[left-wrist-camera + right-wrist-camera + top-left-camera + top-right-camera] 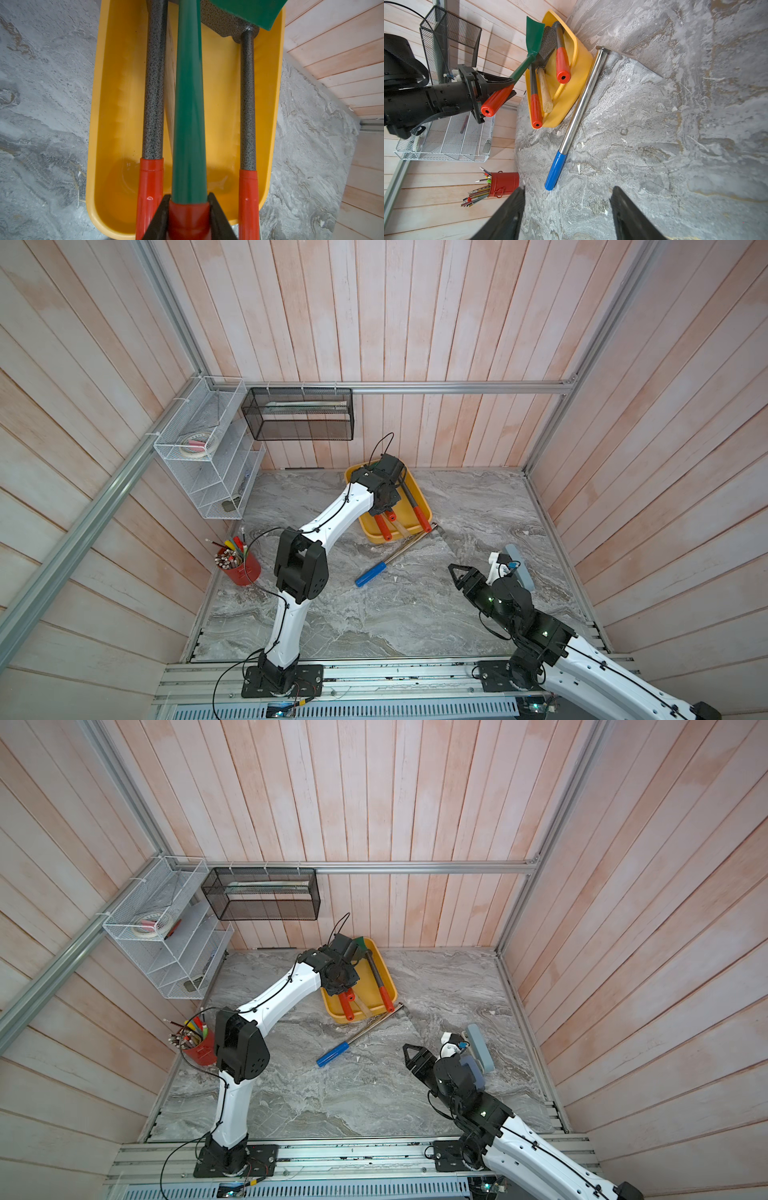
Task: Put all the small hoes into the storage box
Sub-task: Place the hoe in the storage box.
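The small hoe [189,104] has a green shaft, a green flat blade [534,37] and a red handle. My left gripper [189,200] is shut on it where the red handle meets the shaft. It hangs lengthwise over the yellow storage box [91,145], with its blade [362,944] above the far end. I cannot tell whether the hoe touches anything below it. Inside the box [372,536] lie two speckled grey tools with red handles [154,93] and a wooden handle [545,91]. My right gripper [568,189] stands open and empty over the bare table, well short of the box.
A chrome rod with a blue grip [395,553] lies on the table against the box's near corner. A red cup of pencils [241,570] stands at the left. A white wire rack [212,456] and a black mesh basket [299,414] hang on the walls.
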`<move>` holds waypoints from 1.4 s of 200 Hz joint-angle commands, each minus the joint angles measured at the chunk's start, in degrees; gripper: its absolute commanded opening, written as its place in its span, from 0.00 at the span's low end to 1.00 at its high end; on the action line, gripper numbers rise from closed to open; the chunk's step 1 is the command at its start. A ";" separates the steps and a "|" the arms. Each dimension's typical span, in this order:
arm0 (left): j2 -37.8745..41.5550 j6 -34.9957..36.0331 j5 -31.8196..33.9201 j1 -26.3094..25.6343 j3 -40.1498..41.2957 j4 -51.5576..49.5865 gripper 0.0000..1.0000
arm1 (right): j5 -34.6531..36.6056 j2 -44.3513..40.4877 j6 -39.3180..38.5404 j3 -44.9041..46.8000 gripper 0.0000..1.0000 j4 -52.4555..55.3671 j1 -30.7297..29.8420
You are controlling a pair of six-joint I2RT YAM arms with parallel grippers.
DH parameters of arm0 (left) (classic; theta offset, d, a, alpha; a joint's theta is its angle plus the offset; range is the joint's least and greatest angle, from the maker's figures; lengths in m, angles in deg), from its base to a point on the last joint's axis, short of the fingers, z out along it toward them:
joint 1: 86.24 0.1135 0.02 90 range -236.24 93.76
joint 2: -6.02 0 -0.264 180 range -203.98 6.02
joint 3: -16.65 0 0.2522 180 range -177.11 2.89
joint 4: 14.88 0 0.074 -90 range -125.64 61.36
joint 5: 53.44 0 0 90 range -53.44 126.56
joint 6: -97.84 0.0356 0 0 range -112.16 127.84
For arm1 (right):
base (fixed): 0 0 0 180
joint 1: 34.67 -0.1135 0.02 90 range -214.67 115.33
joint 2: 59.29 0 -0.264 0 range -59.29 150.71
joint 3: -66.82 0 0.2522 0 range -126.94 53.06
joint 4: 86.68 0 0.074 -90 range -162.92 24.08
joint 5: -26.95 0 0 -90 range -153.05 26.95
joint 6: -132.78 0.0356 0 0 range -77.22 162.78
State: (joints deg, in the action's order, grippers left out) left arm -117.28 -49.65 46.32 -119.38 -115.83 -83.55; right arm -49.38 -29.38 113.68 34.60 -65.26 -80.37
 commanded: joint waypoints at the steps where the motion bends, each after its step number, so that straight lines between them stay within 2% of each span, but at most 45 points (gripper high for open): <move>1: -0.61 -0.42 3.31 0.52 -2.93 3.49 0.00 | 0.88 -0.64 0.38 0.89 0.68 1.65 0.25; 105: -2.89 -1.83 4.45 1.29 -2.67 4.46 0.00 | 1.04 -2.20 0.30 0.95 0.68 3.16 0.25; 173: -3.04 -5.49 0.29 2.03 0.70 8.35 0.00 | 1.31 -3.43 0.39 0.87 0.68 4.17 0.25; 267: -4.05 -6.34 1.22 2.24 2.65 7.93 0.00 | 1.40 -4.60 0.83 1.71 0.68 4.09 0.25; 280: -3.89 -6.22 1.85 2.17 2.98 7.73 0.04 | 1.35 -4.62 0.83 1.76 0.68 4.09 0.25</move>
State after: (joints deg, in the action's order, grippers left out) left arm -120.32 -55.01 43.65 -118.44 -113.80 -78.33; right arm -48.96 -33.60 114.35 35.54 -62.04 -80.37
